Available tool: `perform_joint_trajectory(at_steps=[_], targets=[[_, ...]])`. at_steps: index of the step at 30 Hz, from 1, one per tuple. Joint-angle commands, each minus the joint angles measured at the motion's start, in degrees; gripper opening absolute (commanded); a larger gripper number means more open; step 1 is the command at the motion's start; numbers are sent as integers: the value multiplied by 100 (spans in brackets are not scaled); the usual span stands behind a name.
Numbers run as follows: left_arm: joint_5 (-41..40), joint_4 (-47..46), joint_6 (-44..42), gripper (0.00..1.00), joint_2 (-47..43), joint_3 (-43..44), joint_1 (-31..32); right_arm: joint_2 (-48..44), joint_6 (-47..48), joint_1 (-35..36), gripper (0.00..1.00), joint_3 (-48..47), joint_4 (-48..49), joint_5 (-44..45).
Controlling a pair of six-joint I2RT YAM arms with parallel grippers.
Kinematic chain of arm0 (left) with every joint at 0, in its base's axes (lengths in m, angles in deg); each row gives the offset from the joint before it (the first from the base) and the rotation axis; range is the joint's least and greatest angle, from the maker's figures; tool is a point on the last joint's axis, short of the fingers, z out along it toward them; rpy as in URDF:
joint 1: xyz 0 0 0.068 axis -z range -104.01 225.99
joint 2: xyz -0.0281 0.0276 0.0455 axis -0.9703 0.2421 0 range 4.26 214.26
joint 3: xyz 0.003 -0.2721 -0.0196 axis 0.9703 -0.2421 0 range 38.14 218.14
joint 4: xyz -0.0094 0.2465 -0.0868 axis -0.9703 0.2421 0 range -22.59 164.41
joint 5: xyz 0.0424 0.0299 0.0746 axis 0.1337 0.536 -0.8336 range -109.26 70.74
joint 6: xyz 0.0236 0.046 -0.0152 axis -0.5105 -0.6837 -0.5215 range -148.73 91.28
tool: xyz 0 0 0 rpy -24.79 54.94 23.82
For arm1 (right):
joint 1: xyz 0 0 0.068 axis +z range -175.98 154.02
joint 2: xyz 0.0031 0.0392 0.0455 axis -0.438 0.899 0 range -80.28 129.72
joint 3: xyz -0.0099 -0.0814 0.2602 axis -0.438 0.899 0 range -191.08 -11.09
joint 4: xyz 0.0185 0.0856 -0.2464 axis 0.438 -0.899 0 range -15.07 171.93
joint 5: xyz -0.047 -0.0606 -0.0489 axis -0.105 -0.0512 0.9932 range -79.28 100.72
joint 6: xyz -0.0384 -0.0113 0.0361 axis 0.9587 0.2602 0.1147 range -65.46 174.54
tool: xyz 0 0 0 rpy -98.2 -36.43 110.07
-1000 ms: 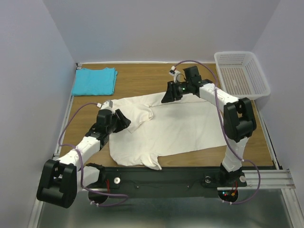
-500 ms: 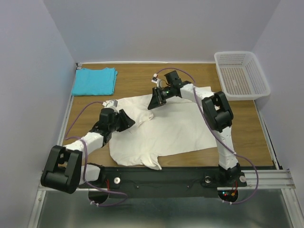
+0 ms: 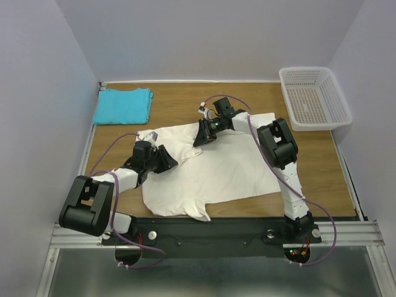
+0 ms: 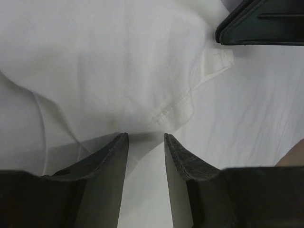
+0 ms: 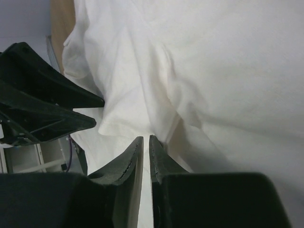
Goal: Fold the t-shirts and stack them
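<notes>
The turquoise shirt (image 3: pixel 124 106) lies folded on the counter (image 3: pixel 334 167), close to the far left corner of the cream-white shirt (image 3: pixel 229 170). The left pincer (image 3: pixel 166 159) sits low over the cream-white shirt's left sleeve, released, its jaws parted just short of a stitched hem. The right pincer (image 3: pixel 201 137), near that shirt's far edge, is clenched on a raised fold of its cloth. A white mesh basket (image 3: pixel 314 96) stands off its far right corner.

White mesh basket (image 3: pixel 312 99) far-R corner; wood table (image 3: pixel 179 106).
</notes>
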Motion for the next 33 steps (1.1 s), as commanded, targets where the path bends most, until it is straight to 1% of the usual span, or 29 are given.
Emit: perform_joint_trajectory(at_steps=[1,10,13,17,20,21,22,24,26,28,29,30,32,33], targets=[[-30,99,-183,47,-162,99,-8,-223,36,40,15,175,44,524],[-425,713,-385,47,-540,126,-8,-443,194,31,13,361,-211,1710],[-487,802,-438,47,-540,169,-17,-522,351,14,14,352,-290,1966],[-566,864,-473,48,-540,231,-26,-628,484,22,16,299,-334,1958],[-602,960,-508,48,-514,327,-26,-654,571,22,19,229,-378,1792],[-593,1004,-535,48,-522,354,-17,-689,615,22,21,211,-387,1722],[-584,1004,-552,48,-566,389,-26,-698,650,22,22,203,-396,1477],[-575,1030,-596,48,-662,433,-26,-820,729,22,25,220,-379,1291],[-575,1048,-614,50,-882,459,-17,-900,756,22,26,194,-387,1010],[-610,1101,-632,51,-1023,521,-26,-1040,835,14,30,176,-379,817],[-610,1136,-667,51,-1145,556,-17,-1084,844,22,31,167,-387,624],[-636,1197,-676,52,-1286,608,-17,-1146,905,22,34,141,-387,448],[-715,1311,-745,52,-1462,705,-17,-1251,967,22,35,88,-396,71],[-864,1451,-781,53,-1559,749,-26,-1313,1185,14,39,53,-422,-18]])
